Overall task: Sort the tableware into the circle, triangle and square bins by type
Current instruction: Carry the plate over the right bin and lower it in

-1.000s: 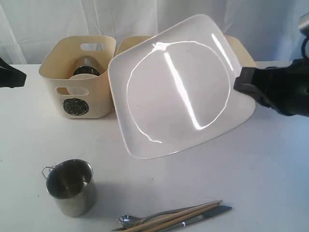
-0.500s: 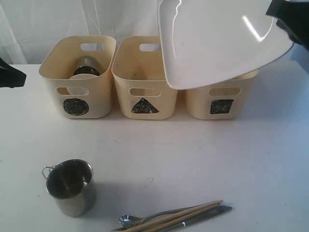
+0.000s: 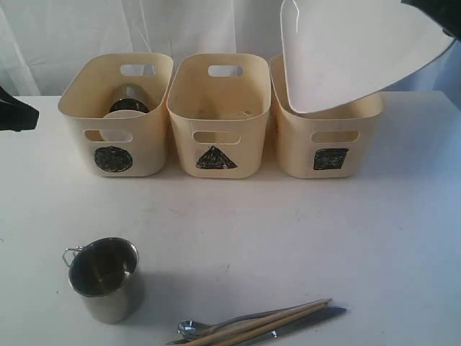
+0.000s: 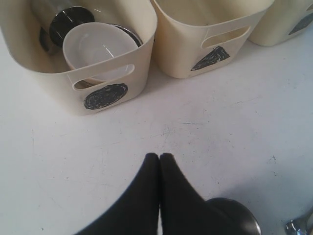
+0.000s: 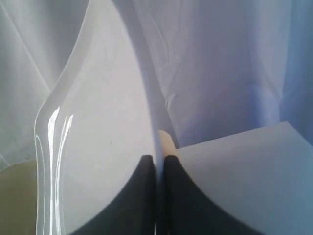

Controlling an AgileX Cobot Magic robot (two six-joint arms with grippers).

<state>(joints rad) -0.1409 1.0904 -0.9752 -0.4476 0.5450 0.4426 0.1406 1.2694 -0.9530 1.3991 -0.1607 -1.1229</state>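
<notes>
2 arms: right gripper (image 5: pixel 159 164), raised high, pinches the plate (image 3: pixel 346 50) tilted over the square bin (image 3: pixel 328 148); left gripper (image 4: pixel 159 159) hovers low above the table (image 3: pixel 288 231), closed, empty.

Count: 3 bins (image 3: pixel 220 115), 1 white plate (image 3: pixel 353 50), 2 steel mugs (image 3: pixel 104 277), 1 white bowl (image 4: pixel 100 46), 2 chopsticks (image 3: pixel 274 318), 1 spoon (image 3: pixel 189 329), 1 knife (image 3: pixel 324 314).

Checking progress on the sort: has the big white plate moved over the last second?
Yes. The white plate, clamped in the right gripper, has swung rightward and up: it covered the triangle bin before and now tilts over the square bin.
</notes>
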